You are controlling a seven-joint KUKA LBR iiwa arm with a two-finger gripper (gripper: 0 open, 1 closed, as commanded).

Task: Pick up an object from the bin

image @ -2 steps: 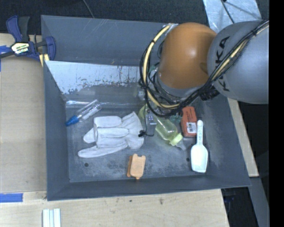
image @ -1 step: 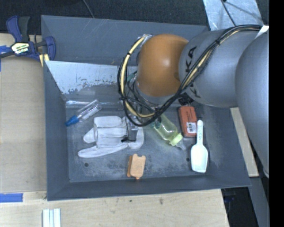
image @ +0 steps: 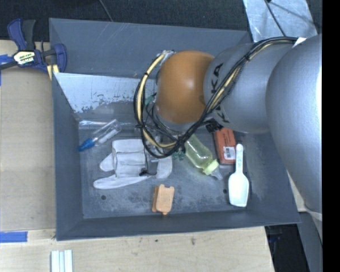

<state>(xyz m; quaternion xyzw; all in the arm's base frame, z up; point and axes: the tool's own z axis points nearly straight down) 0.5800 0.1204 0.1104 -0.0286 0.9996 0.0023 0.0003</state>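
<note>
the bin (image: 65, 169) is grey metal, matt, its floor scuffed with pale scratches. the white glove (image: 127, 163) looks like soft, creased cloth. the tan block (image: 163, 199) has a rough, porous face, like sponge or cork. the white scoop (image: 238, 185) is smooth plastic; the yellow-green bottle (image: 199, 154) is clear, glossy plastic. the arm's orange cover (image: 184, 86) shines; its silver shell (image: 294, 95) is smooth, satin
</note>
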